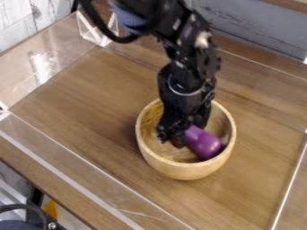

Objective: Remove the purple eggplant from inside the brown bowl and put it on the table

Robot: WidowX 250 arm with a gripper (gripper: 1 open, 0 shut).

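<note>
We see our gripper reaching down into the brown bowl, its dark fingers set around the stem end of the purple eggplant. Whether they are clenched on it or only flanking it we cannot tell. The eggplant lies inside the bowl, its bulbous end toward the right rim. The bowl stands on the table, right of centre and toward the near side, with a clear plastic wall along the far left edge.

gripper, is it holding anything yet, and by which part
Cannot be told: the gripper is down in the bowl at the eggplant's narrow end, but no clamp shows.
</note>
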